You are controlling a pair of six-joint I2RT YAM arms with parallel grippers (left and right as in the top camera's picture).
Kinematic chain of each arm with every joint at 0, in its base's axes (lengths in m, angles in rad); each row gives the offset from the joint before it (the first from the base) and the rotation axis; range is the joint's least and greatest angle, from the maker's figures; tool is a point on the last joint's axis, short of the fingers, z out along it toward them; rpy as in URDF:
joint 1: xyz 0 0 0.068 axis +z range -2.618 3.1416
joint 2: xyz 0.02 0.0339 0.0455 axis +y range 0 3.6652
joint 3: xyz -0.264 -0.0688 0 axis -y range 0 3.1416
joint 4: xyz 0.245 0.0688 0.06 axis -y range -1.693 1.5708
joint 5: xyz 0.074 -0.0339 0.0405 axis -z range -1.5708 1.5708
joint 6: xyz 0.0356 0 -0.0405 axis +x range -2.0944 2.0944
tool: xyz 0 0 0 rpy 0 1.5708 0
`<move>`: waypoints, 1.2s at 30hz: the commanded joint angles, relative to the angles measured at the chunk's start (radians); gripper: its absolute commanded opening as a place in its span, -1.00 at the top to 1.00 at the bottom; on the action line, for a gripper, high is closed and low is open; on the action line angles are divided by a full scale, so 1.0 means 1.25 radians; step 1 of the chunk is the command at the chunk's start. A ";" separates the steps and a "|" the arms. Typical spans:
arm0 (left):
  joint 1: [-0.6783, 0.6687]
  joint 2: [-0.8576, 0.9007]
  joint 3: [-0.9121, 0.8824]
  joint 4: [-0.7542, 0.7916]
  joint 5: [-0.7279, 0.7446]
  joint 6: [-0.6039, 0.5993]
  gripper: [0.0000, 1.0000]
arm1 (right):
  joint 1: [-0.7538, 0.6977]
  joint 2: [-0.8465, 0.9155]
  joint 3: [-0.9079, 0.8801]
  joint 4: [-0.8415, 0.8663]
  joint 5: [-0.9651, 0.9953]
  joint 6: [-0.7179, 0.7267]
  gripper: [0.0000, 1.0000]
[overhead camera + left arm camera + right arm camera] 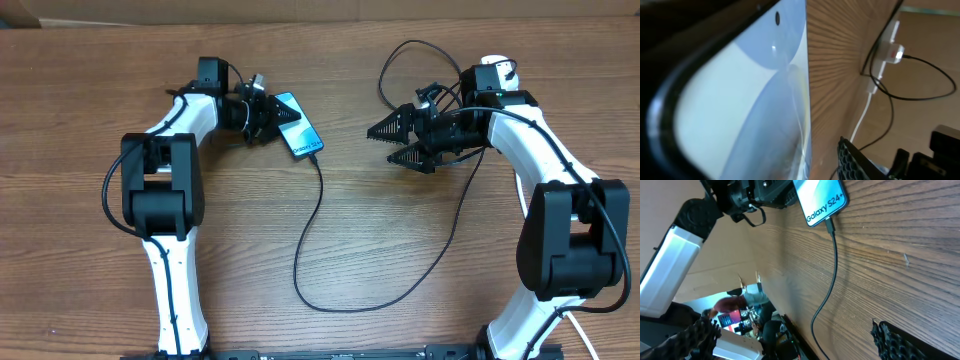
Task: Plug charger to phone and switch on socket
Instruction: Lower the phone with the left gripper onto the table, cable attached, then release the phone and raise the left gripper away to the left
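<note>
The phone (297, 125) lies on the table at the back left, its screen light blue; the right wrist view shows its "Galaxy S24+" text (824, 202). The charger's black cable (318, 205) has its tip in the phone's lower end and loops across the table toward the socket (492, 65). The right arm mostly hides the socket. The left wrist view shows the socket as a white strip with a red mark (891, 50). My left gripper (262, 116) is at the phone's upper end, with bare wood between the phone (750, 100) and one finger. My right gripper (396, 141) is open and empty, right of the phone.
The socket's thick white cord (863, 117) runs down from the strip. The black cable's loop reaches near the table's front edge (330, 305). A bare edge (300, 8) runs along the back of the table.
</note>
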 commanded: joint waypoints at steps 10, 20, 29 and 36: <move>0.019 0.043 0.069 -0.178 -0.457 0.077 0.16 | 0.004 -0.026 0.012 0.003 0.005 -0.008 -1.00; 0.019 0.043 0.072 -0.185 -0.482 0.089 0.12 | 0.004 -0.026 0.012 0.003 0.005 -0.007 -1.00; 0.025 0.042 0.121 -0.248 -0.481 0.110 0.28 | 0.004 -0.026 0.012 -0.001 0.020 -0.007 -1.00; 0.035 0.040 0.309 -0.428 -0.481 0.152 0.36 | 0.004 -0.026 0.012 -0.001 0.045 -0.007 -1.00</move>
